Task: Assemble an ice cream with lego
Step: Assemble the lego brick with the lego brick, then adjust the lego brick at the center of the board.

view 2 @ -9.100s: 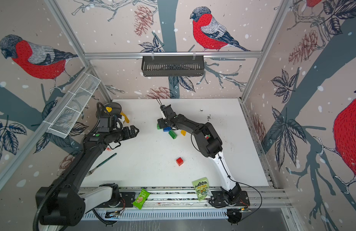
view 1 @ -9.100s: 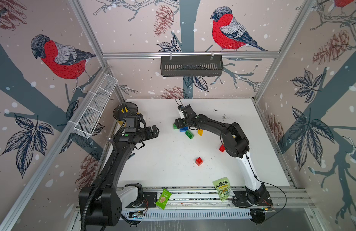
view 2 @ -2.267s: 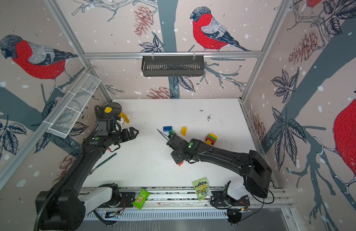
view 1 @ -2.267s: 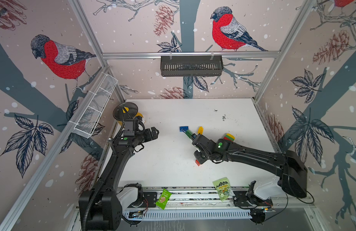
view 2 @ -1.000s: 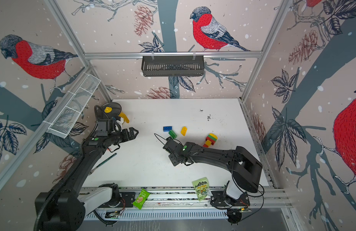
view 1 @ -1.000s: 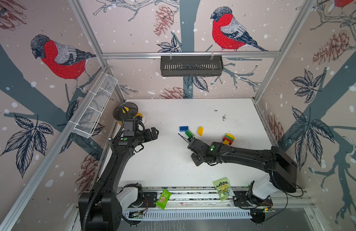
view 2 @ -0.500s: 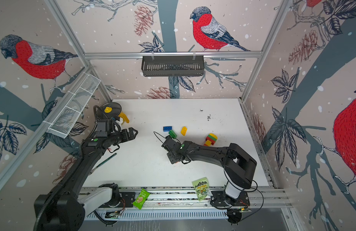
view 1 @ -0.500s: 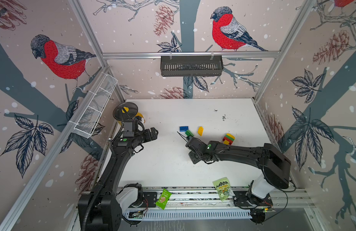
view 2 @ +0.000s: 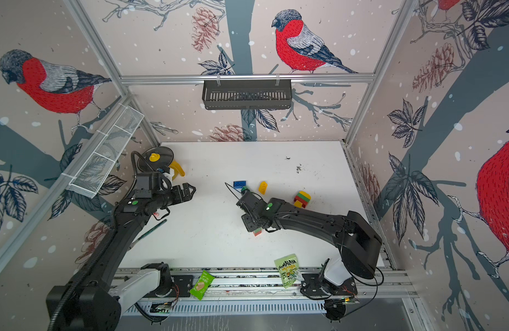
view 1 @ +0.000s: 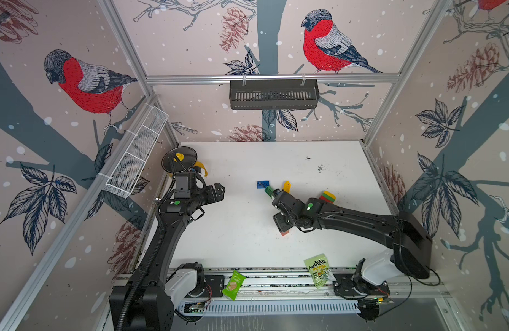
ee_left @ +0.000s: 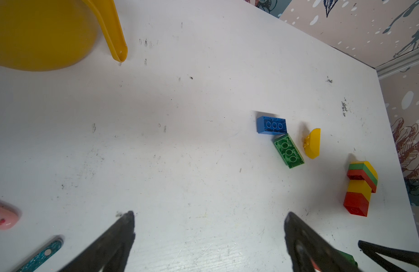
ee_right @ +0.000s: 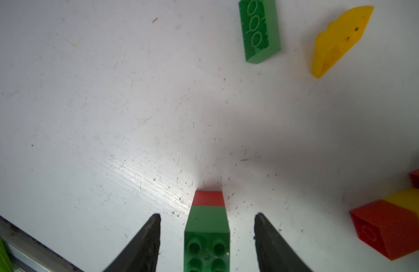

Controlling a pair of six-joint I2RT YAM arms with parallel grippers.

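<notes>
Top views: right gripper [view 1: 281, 226] sits low over the green-on-red pair [view 2: 257, 231], mid-table, well apart from the built stack [view 1: 327, 197]. Left gripper [view 1: 219, 190] is wide, empty.
Right wrist: jaws spread either side of the pair, no contact. I reckon a skewed lift or off-centre close tips it, or splits green from red.
Left wrist: blue brick [ee_left: 272, 125], long green brick [ee_left: 289, 150], yellow half-round [ee_left: 312, 143] clustered. A low sweep would scatter them.

The left arm [view 1: 161, 238] is raised and bent forward, and the left gripper [ee_left: 209, 217] at its end hangs in the air with jaws spread wide. The right arm [view 1: 356, 223] stretches low toward the left, its right gripper [ee_right: 207, 215] turned downward, both fingers [ee_right: 147, 237] standing clearly apart.
</notes>
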